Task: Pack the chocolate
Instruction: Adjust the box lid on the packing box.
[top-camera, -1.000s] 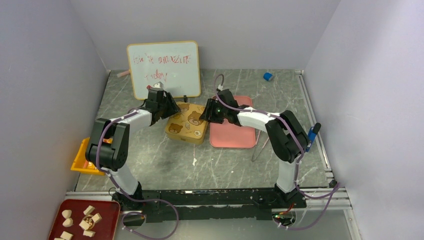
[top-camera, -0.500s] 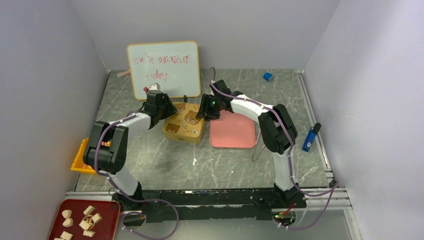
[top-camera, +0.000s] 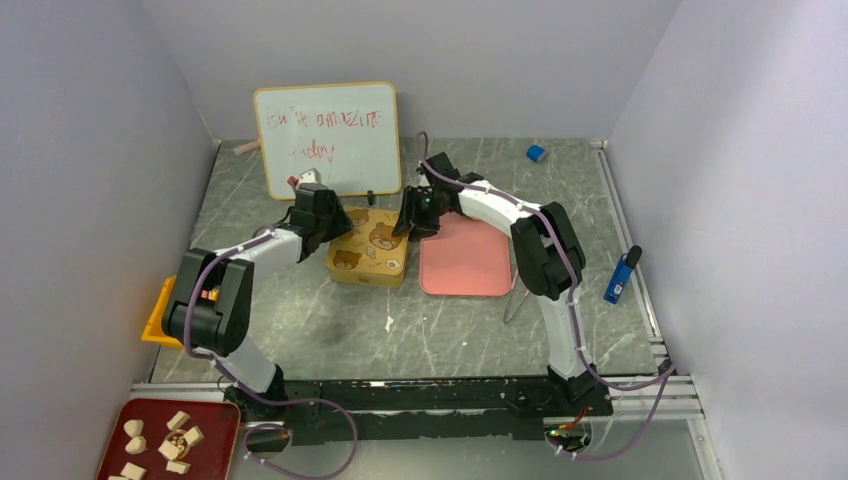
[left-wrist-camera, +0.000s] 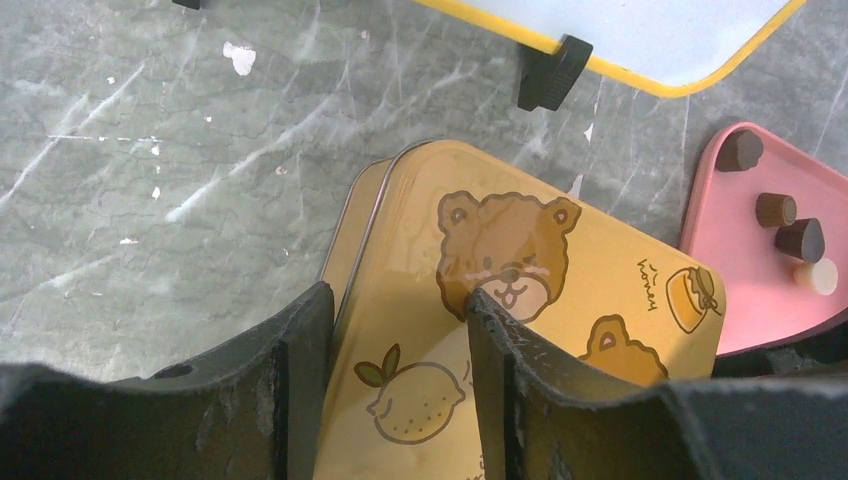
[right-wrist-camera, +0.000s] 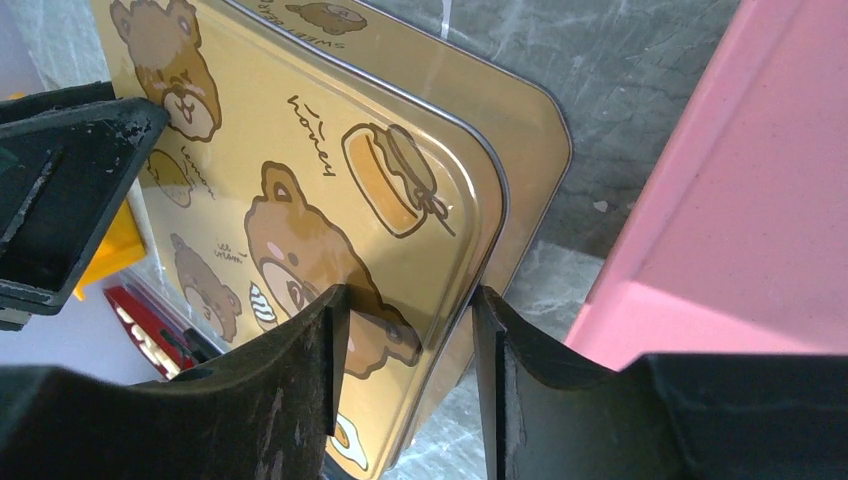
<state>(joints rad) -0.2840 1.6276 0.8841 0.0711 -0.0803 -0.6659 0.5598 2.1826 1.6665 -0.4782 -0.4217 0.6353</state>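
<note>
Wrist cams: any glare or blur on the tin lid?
Left wrist: a soft pale sheen lies across the left half of the tin lid, but the print stays readable. Right wrist: the lid print is sharp, with a bright line along the rim; the pink tray looks soft and featureless. Top external: even light, faint shadows, whiteboard writing illegible.

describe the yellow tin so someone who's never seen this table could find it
A whiteboard with red writing stands at the back of the grey marble-look table. Right in front of it, just left of the pink tray, is the yellow tin. It is the only thing printed with brown cartoon bears, a lemon and a honey jar.
</note>
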